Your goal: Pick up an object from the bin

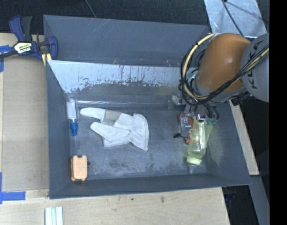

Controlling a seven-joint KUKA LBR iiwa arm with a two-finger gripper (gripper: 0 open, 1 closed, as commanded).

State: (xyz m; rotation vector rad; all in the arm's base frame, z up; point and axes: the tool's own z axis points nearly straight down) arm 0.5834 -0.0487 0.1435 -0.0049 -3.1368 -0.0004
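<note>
Pincer point(189, 123), grip state cannot tell, sits over a translucent yellow-green plastic bottle point(198, 146) at right of the bin point(134, 41); crumpled white cloth point(124, 131) mid-floor.

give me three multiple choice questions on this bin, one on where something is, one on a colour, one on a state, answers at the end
1. Where does the orange block lie?
A) in the lower left corner of the bin, as the camera view shows it
B) in the middle
C) at the right side

2. What colour is the cloth in the middle of the bin?
A) red
B) white
C) black

3. How does that cloth lie?
A) folded into a neat square
B) draped over the rim
C) crumpled on the floor

Answers:
1 A, the block sits by the lower left corner; the thing at the right, by the hand, is a yellow-green bottle.
2 B, it is plainly white against the grey floor.
3 C, it lies bunched in loose folds on the floor, away from the rim.
</note>
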